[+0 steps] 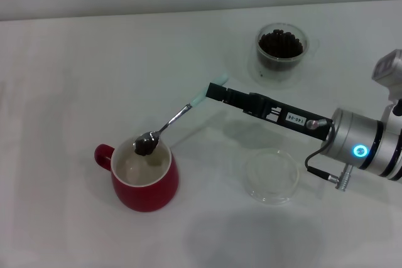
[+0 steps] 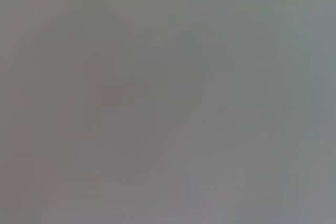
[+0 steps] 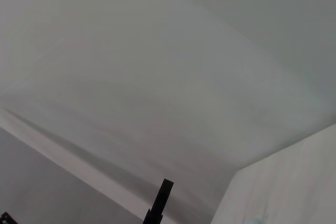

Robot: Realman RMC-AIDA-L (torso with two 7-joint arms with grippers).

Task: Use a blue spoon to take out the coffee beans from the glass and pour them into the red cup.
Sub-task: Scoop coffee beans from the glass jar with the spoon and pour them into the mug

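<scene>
In the head view my right gripper (image 1: 215,90) is shut on the pale blue handle of the blue spoon (image 1: 169,124). The spoon slants down to the left, and its silver bowl holds dark coffee beans (image 1: 146,145) just over the rim of the red cup (image 1: 144,177). The cup stands at the front left with its loop handle to the left and a white inside. The glass (image 1: 282,49), filled with coffee beans, stands at the back right. The left gripper is out of view. The right wrist view shows only a dark fingertip (image 3: 160,203) against pale walls.
A shallow clear glass dish (image 1: 271,175) lies on the white table (image 1: 75,80) in front of my right arm, to the right of the red cup. The left wrist view shows only a blank grey surface.
</scene>
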